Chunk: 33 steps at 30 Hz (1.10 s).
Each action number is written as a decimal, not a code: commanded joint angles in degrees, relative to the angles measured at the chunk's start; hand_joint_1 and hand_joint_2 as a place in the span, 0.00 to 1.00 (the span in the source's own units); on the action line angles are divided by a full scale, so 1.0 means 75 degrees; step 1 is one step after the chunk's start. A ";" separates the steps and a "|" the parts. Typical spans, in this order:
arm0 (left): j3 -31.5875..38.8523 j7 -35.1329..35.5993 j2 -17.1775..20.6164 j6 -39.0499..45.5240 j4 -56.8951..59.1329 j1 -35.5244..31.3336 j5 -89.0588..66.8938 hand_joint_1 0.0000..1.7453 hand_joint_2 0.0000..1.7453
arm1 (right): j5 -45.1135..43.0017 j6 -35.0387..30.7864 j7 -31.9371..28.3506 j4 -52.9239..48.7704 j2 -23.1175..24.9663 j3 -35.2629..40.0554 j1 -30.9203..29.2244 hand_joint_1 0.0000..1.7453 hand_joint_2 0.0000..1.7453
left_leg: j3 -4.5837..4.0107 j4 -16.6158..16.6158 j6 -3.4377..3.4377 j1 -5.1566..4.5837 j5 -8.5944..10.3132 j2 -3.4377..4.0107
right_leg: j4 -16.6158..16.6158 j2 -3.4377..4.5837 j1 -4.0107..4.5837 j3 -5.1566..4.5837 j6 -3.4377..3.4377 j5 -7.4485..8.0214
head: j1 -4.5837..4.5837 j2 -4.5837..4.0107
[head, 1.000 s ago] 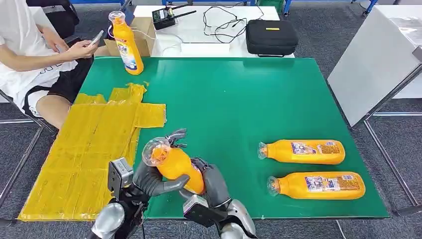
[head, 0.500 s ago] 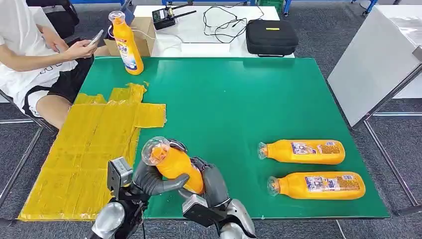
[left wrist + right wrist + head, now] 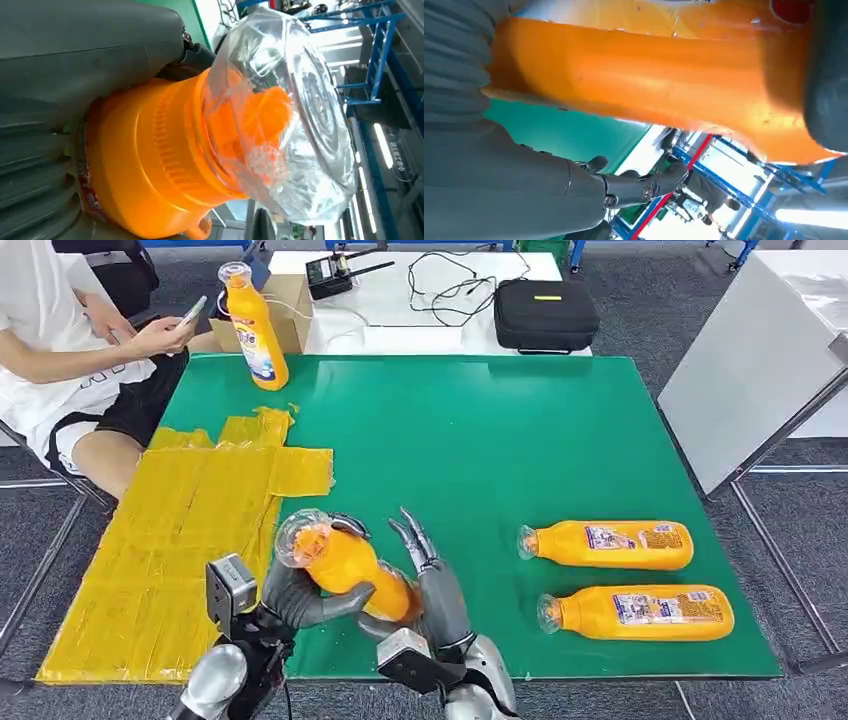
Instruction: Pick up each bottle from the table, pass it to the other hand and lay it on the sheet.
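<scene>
Near the table's front edge, the left hand (image 3: 300, 592) grips an orange bottle (image 3: 345, 565), its clear cap (image 3: 295, 110) tilted up toward the yellow sheet (image 3: 170, 560). The right hand (image 3: 435, 592) sits against the bottle's base, fingers (image 3: 412, 535) spread straight and holding nothing. Two more orange bottles (image 3: 610, 545) lie further right on the green table (image 3: 480, 440); a fourth (image 3: 255, 330) stands at the far left corner.
</scene>
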 commanded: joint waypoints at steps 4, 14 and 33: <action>0.0125 0.0019 0.0150 -0.0005 0.0110 -0.0135 -0.0026 1.00 1.00 | -0.0046 -0.0055 -0.0006 -0.0108 -0.0156 -0.0204 -0.0068 0.00 1.00 | 0.0023 0.0003 -0.0013 0.0006 -0.0013 0.0019 | -0.0004 0.0000 0.0008 0.0027 -0.0003 -0.0010 | 0.0000 0.0000; 0.0918 -0.0614 0.0407 0.2481 -0.1040 -0.0218 -0.2550 1.00 1.00 | 0.0237 -0.1121 -0.0291 -0.2368 -0.0377 -0.0847 0.0786 0.00 1.00 | 0.0001 0.0017 -0.0012 0.0007 -0.0015 0.0005 | 0.0011 -0.0010 0.0009 0.0009 -0.0004 -0.0016 | 0.0000 0.0000; -0.0073 0.4510 0.0874 0.4751 0.4429 -0.2814 -1.2530 1.00 1.00 | -0.1029 -0.0263 -0.0753 -0.4019 -0.0310 -0.0955 0.0756 0.00 1.00 | 0.0017 -0.0007 -0.0018 0.0001 0.0019 0.0002 | -0.0008 -0.0018 0.0002 0.0011 -0.0021 0.0016 | 0.0000 0.0000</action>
